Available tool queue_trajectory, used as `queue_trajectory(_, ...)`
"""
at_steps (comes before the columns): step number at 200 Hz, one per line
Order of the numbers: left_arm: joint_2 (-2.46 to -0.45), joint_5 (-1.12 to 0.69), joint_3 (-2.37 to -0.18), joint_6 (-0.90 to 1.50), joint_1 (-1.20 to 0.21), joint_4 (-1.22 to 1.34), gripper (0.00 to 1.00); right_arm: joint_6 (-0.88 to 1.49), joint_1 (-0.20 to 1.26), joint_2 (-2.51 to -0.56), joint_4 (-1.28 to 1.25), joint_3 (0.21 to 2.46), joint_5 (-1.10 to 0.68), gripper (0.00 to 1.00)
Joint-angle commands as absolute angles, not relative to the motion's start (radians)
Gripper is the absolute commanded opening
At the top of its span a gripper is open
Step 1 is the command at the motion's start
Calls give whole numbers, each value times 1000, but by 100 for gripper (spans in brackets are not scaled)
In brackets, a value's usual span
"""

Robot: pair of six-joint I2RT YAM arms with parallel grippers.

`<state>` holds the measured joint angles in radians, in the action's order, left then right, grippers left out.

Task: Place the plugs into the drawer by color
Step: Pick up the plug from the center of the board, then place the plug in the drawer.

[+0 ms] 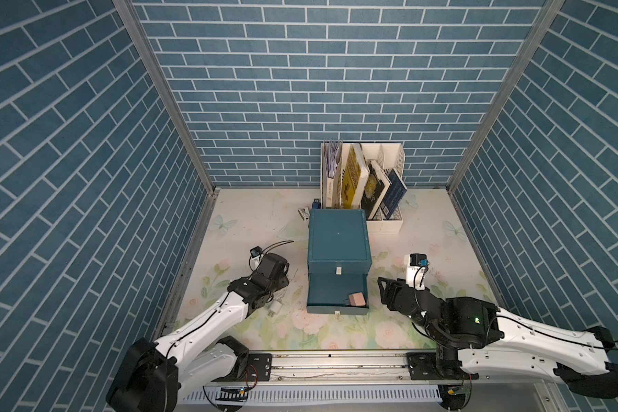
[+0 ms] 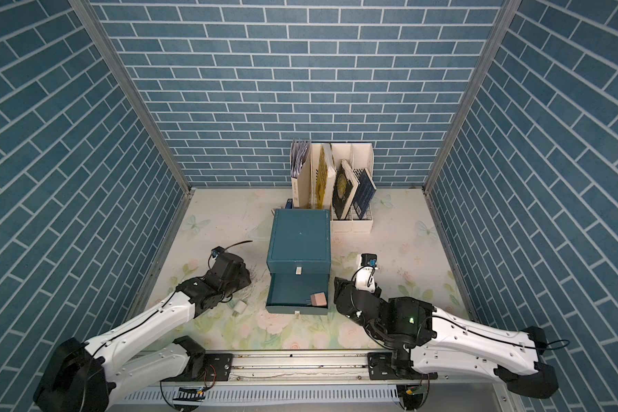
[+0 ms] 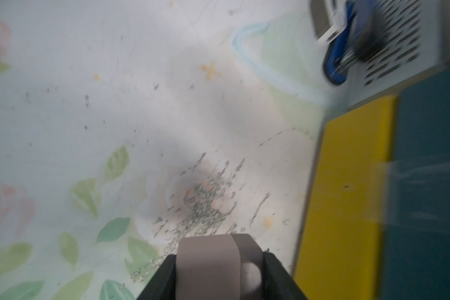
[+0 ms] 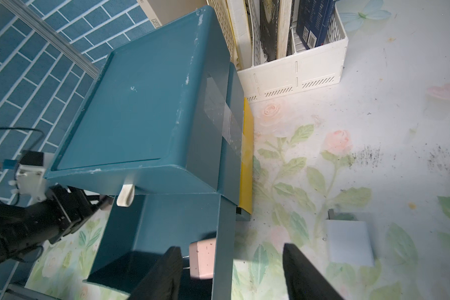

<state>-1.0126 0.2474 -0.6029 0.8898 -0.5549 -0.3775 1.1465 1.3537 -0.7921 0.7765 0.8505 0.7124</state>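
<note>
Pink is the colour you have under way. One pink plug (image 1: 356,299) already lies in the open drawer (image 1: 327,285), in the front corner on your right arm's side. Your left gripper (image 3: 220,262) has its fingers closed on a second pinkish plug (image 3: 205,255), held over the table (image 1: 250,228) beside the teal box (image 1: 338,239) (that wrist view is smeared, so how firm the grip is I cannot say). Your right gripper (image 4: 231,249) stands with its fingers wide apart and nothing between them, next to the open drawer's side wall.

By my judgement the job is at an early stage. The held plug has yet to join its twin. After that there is the white plug (image 1: 275,306) lying on the table close by your left arm, and a pale plug (image 4: 348,241) on the table just beyond your right fingers. Those colours want other drawers, and the top drawer (image 1: 322,267) is shut. A small pale thing (image 1: 303,214) behind the box, beside the dark blue stick (image 1: 314,204), may be another plug, but it is too small to tell.

As for writing, the books in the white rack (image 4: 296,72) carry print, and the blue book (image 4: 315,23) shows a square code, but none of it can be read.
</note>
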Motion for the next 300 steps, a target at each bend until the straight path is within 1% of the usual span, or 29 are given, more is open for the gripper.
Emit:
queue_trajectory(1, -942, 305, -705, 843, -550, -454, 15, 1126, 1349, -772, 750, 841, 717, 65)
queue_trajectory(27, -844, 270, -807, 782, -552, -487, 9, 1125, 1348, -750, 752, 839, 735, 65)
queue_trajectory(42, -799, 185, -866, 720, -560, -479, 8, 1122, 1347, -744, 746, 840, 739, 65)
queue_trajectory(57, -772, 103, -915, 672, -602, -461, 7, 1118, 1348, -744, 745, 841, 750, 65)
queue_trajectory(80, -745, 52, -945, 634, -759, -416, 2, 1112, 1335, -757, 748, 849, 754, 65)
queue_trajectory(102, -753, 67, -923, 593, -943, -374, 1, 1096, 1325, -771, 743, 862, 747, 65)
queue_trajectory(124, -831, 181, -926, 553, -1110, -414, 0, 1099, 1321, -776, 742, 862, 740, 65)
queue_trajectory(140, -895, 251, -920, 548, -1191, -423, 0, 1097, 1322, -775, 739, 860, 730, 65)
queue_trajectory(175, -1005, 325, -901, 589, -1215, -421, 0, 1118, 1320, -755, 741, 836, 717, 65)
queue_trajectory(219, -1080, 326, -867, 607, -1217, -400, 0, 1117, 1320, -745, 732, 819, 702, 65)
queue_trajectory(223, -1084, 330, -867, 609, -1216, -401, 4, 1108, 1320, -747, 726, 819, 698, 65)
queue_trajectory(235, -1097, 345, -865, 612, -1217, -401, 25, 1083, 1321, -759, 709, 818, 688, 65)
queue_trajectory(247, -1107, 357, -869, 613, -1216, -404, 41, 1074, 1321, -777, 705, 825, 686, 66)
queue_trajectory(254, -1112, 364, -877, 619, -1217, -409, 49, 1068, 1320, -788, 703, 833, 683, 67)
queue_trajectory(268, -1111, 371, -886, 624, -1216, -409, 58, 1029, 1326, -803, 680, 849, 665, 69)
queue_trajectory(273, -1107, 373, -888, 623, -1217, -405, 64, 1017, 1330, -809, 675, 854, 664, 70)
queue_trajectory(278, -1107, 374, -889, 622, -1217, -402, 67, 1005, 1333, -813, 668, 861, 661, 71)
queue_trajectory(290, -1103, 386, -902, 622, -1218, -406, 70, 984, 1343, -826, 659, 872, 658, 73)
queue_trajectory(300, -1105, 398, -924, 625, -1218, -420, 70, 969, 1352, -838, 652, 886, 655, 74)
